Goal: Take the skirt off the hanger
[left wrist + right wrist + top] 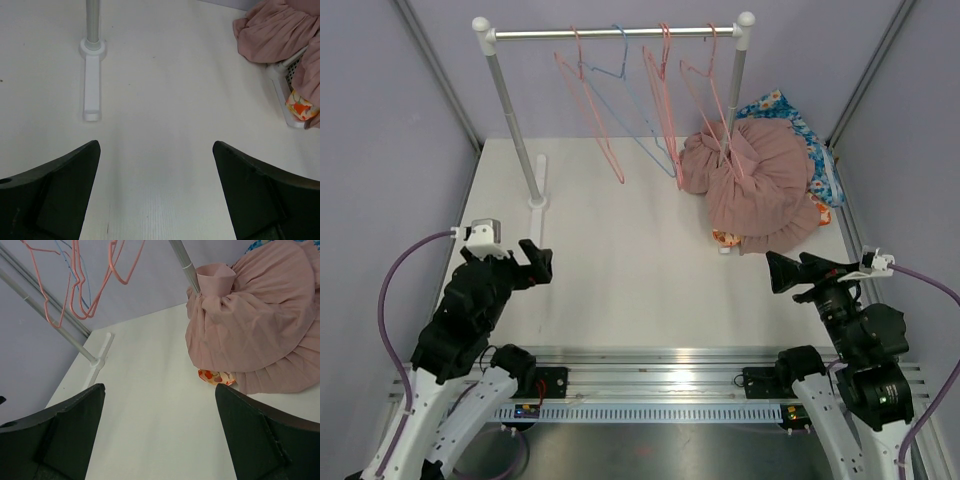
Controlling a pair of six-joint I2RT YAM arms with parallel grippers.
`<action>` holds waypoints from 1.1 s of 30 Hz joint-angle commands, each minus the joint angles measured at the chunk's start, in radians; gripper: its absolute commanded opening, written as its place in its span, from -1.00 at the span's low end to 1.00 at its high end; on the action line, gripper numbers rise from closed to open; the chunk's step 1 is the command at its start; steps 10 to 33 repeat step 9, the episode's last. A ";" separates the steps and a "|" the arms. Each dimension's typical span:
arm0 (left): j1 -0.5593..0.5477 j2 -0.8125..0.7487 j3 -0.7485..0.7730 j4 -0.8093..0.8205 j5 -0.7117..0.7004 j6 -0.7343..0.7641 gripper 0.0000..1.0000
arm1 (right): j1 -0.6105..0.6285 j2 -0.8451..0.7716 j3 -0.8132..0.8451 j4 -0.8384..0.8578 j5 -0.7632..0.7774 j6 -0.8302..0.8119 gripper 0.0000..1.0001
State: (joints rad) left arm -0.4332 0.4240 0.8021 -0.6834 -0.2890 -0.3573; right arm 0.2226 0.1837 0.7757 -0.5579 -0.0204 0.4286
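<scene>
Skirt: pink, pleated, bunched at the foot of the rightmost pink hanger, hem spilling onto the far right of the table.
Floral cloth: blue-patterned, lying behind and under the skirt.
Rail: carries the other hangers, pink and blue, all bare.
Left gripper: jaws spread wide, nothing between them, at the table's near left, well apart from the skirt.
Right gripper: jaws equally wide, holding nothing, near the hem, not touching.
</scene>
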 commanded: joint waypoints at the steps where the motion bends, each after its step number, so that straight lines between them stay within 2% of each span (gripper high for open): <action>1: -0.012 -0.057 -0.004 0.051 -0.042 -0.006 0.98 | 0.001 0.011 0.022 0.023 -0.007 0.009 0.99; 4: -0.013 -0.070 -0.015 0.068 -0.035 -0.003 0.98 | 0.001 0.019 0.014 0.027 -0.012 0.010 1.00; 6: -0.015 -0.062 -0.009 0.061 -0.038 -0.002 0.98 | 0.003 0.016 -0.004 0.055 -0.070 -0.014 0.99; 9: -0.013 -0.036 0.011 -0.002 -0.191 -0.079 0.98 | 0.003 0.022 -0.004 0.053 -0.063 0.001 0.99; 33: -0.013 -0.036 0.011 -0.002 -0.191 -0.079 0.98 | 0.003 0.022 -0.004 0.053 -0.063 0.001 0.99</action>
